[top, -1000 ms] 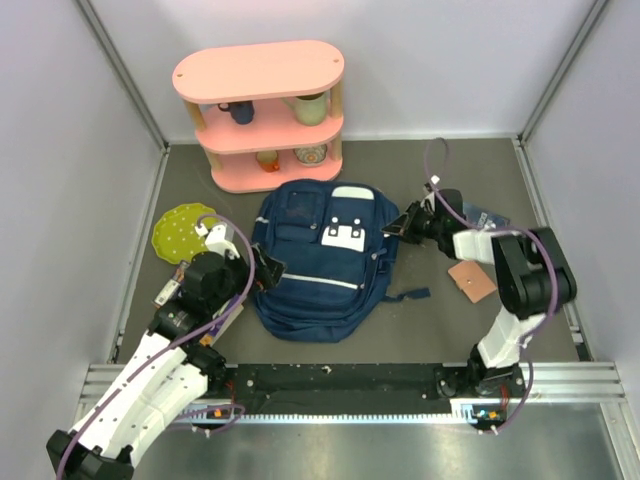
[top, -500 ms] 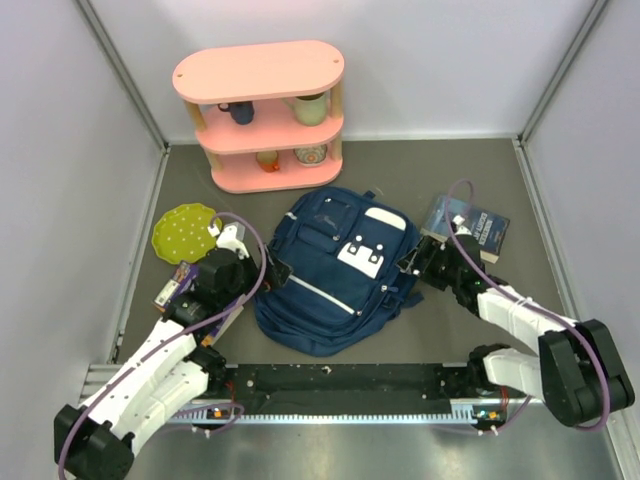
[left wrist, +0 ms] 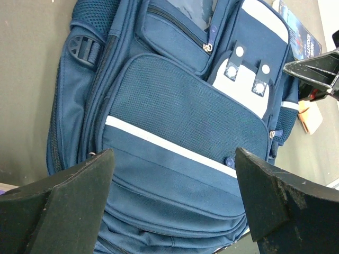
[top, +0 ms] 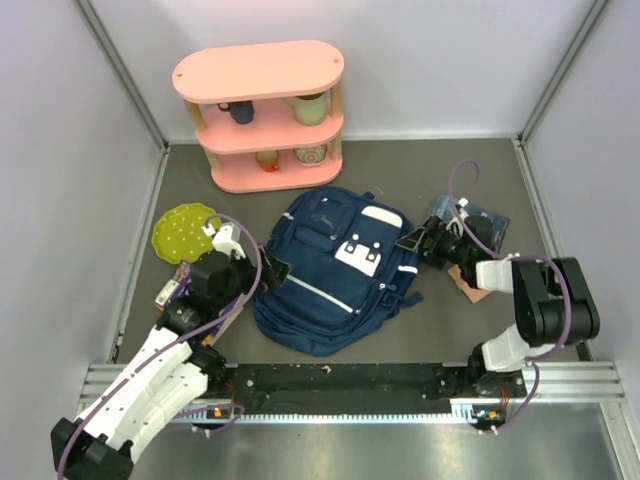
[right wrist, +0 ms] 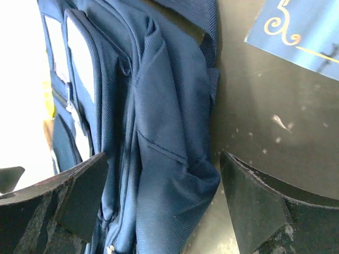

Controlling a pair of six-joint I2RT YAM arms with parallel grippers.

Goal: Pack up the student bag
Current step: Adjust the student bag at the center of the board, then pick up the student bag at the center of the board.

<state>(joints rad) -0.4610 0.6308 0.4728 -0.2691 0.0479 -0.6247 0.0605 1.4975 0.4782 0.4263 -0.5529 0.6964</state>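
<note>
The student bag [top: 335, 270], navy with a white stripe and a white buckled patch, lies flat and tilted on the grey table, front up. My left gripper [top: 272, 272] hovers open at its lower left edge. In the left wrist view its fingers [left wrist: 79, 190] stand wide over the student bag's [left wrist: 185, 111] front pocket, and the gripper [left wrist: 174, 164] holds nothing. My right gripper [top: 412, 242] is open at the bag's right side. In the right wrist view a fold of the bag's side [right wrist: 169, 174] lies between the parted jaws of that gripper [right wrist: 163, 166], ungripped.
A pink shelf [top: 262, 110] with cups stands behind the bag. A green plate [top: 183, 230] and a small purple item [top: 170, 292] lie at the left. A blue book [top: 482, 222] [right wrist: 302, 32] and a tan card [top: 468, 280] lie under the right arm.
The right gripper has opened and let go of the bag's side. The bag turned so its top leans right. The right arm swung down, then back up.
</note>
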